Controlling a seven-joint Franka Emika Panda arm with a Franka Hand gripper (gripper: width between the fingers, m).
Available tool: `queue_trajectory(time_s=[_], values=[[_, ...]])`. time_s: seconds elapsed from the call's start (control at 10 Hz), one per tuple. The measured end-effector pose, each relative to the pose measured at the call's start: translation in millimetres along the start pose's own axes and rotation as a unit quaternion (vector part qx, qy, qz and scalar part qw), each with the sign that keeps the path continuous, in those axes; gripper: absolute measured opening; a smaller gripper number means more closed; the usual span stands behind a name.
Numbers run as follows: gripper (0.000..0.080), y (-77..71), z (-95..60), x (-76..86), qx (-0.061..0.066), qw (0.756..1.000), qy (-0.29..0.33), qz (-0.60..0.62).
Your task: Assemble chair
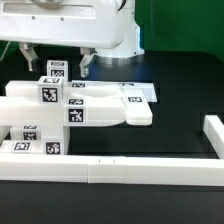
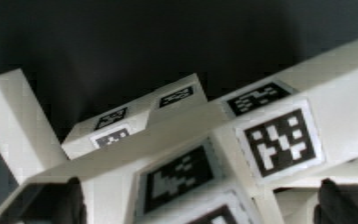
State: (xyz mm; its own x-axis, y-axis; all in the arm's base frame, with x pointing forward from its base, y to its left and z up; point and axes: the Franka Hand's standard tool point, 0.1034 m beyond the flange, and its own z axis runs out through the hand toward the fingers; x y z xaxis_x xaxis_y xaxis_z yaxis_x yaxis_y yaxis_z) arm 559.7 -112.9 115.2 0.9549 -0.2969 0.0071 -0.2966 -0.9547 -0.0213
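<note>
The chair [image 1: 70, 105] lies on the black worktop [image 1: 175, 115] toward the exterior view's left, as a cluster of white blocky parts that carry black-and-white tags. Several pieces look already joined: a flat panel stretches toward the exterior view's right and ends in a thicker block [image 1: 137, 113], while tagged square pieces [image 1: 50, 92] stand up from it near the middle. More tagged parts [image 1: 28, 140] sit low at the exterior view's left, just beside the front border rail [image 1: 120, 168]; whether they are seated in the main structure or only rest against it I cannot tell. I judge the assembly partly done, with at least these pieces still to be fitted, though no finished chair shape can be read yet. A long tagged beam, part of the chair, runs just behind the panel. The claw [image 1: 55, 58] hangs above the rear of the cluster with its two fingers [image 1: 86, 64] spread wide and the top of the rear tagged post between them. It stands over the upright tagged pieces, not touching them. The wrist view looks down on tagged white faces [image 2: 279, 135] close beneath, with dark finger ends [image 2: 43, 203] at the frame's edge on either side of the parts and not touching them.
</note>
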Motion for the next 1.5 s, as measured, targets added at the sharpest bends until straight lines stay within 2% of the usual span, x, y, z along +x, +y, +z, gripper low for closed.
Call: queue_trajectory(time_s=[0.3, 0.5, 0.7, 1.1, 1.5], values=[[0.0649, 2.0, 0.0, 0.1, -0.001, 0.994, 0.0, -0.111], [0.062, 4.4, 0.0, 0.1, -0.004, 0.983, -0.002, -0.183], [0.0281, 5.0, -0.1, 0.2, -0.004, 0.986, -0.001, -0.169], [0.0283, 5.1, -0.1, 0.2, -0.005, 0.989, -0.001, -0.148], [0.0284, 4.6, 0.0, 0.2, -0.004, 1.0, -0.001, 0.014]])
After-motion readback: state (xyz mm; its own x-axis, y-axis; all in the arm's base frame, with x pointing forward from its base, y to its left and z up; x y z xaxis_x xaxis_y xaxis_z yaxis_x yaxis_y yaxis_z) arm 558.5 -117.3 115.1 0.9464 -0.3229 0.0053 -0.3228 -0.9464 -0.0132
